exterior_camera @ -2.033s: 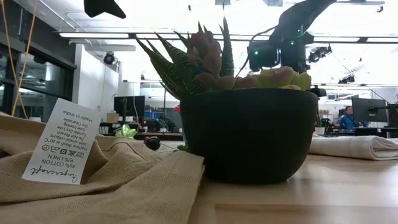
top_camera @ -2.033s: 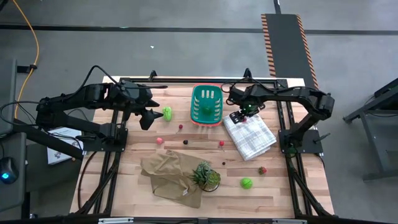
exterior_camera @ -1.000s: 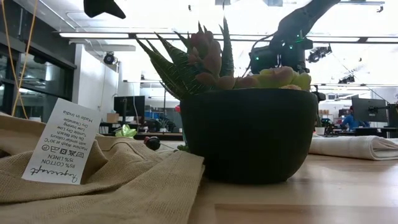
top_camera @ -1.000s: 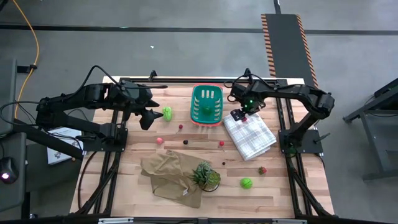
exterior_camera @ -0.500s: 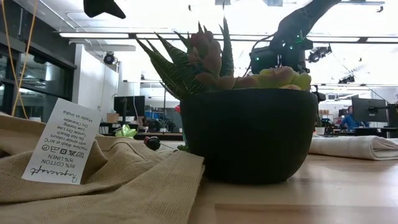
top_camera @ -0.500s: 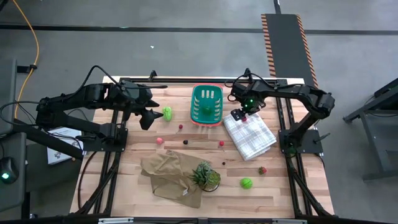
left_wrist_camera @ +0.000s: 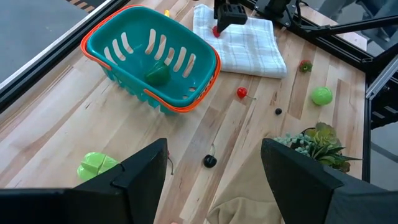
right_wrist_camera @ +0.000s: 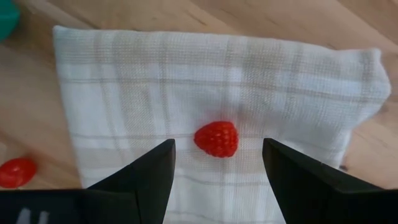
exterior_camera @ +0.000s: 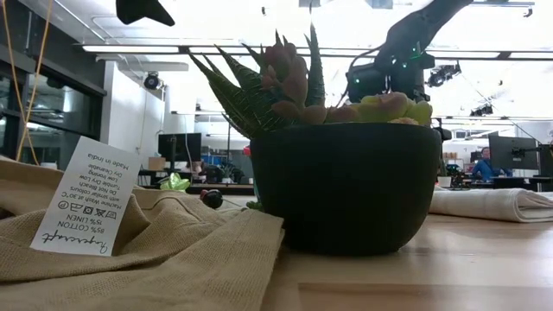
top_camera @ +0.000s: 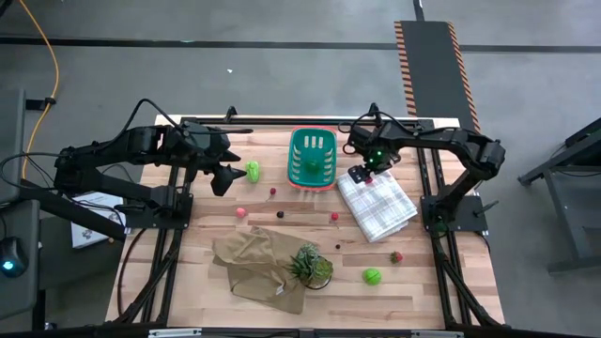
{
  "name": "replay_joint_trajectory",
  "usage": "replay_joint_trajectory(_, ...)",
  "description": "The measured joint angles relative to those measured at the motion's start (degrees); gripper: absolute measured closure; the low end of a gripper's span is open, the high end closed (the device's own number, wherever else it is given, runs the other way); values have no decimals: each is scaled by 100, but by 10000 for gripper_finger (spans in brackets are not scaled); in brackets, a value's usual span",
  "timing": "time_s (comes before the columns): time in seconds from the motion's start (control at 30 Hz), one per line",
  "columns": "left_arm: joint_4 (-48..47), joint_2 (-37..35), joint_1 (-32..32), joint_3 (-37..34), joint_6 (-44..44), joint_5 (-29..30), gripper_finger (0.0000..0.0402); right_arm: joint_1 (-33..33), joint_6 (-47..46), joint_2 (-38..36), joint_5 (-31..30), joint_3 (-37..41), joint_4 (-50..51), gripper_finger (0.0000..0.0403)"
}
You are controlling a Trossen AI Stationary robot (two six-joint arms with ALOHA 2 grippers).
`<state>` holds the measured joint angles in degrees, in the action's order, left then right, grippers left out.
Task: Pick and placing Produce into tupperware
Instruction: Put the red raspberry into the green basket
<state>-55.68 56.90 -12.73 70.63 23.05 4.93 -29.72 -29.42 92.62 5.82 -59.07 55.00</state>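
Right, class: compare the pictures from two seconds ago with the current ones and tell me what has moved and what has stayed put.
The right gripper shifted slightly toward the table's far edge over the white checked folded cloth early on, then held still; it hangs open above the small red raspberry-shaped piece. Nothing was grasped or released. The left gripper, the teal slotted plastic basket and the scattered produce stayed as they were.

The basket (top_camera: 312, 157), upper middle of the overhead picture, was teal with an orange-red base edge, and a dark green piece (left_wrist_camera: 158, 74) lay inside it. Right of it the folded cloth (top_camera: 377, 206) was white with a faint grey check, and a bright red raspberry (right_wrist_camera: 216, 139) sat on it. A light green lump (top_camera: 253, 170) showed left of the basket, another bright green one (top_camera: 373, 276) at lower right. The crumpled cloth (top_camera: 255, 265) was tan, its label (exterior_camera: 83, 197) white with dark print. The plant (exterior_camera: 285, 82) was spiky green in a black pot (exterior_camera: 348, 186).
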Motion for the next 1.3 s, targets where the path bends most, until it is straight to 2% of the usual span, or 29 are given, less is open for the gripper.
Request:
replay_joint_trajectory(0.47,0,0,0,0,0,2,153,199,104,-211,-152,1,206,171)
replay_joint_trajectory(0.7,0,0,0,0,0,0,153,198,12,-768,-198,146,194,171)
replay_joint_trajectory(0.87,-1,0,0,0,0,0,153,199,-604,-1718,-45,1185,-490,171)
replay_joint_trajectory(0.97,0,0,0,0,0,0,153,200,-934,-2202,46,1501,-631,176)
replay_joint_trajectory(1.13,0,0,0,0,-9,1,153,200,-1022,-2562,-151,1387,-593,191)
replay_joint_trajectory(1.3,0,0,0,0,-7,2,153,200,-848,-2363,-227,1145,-623,202)
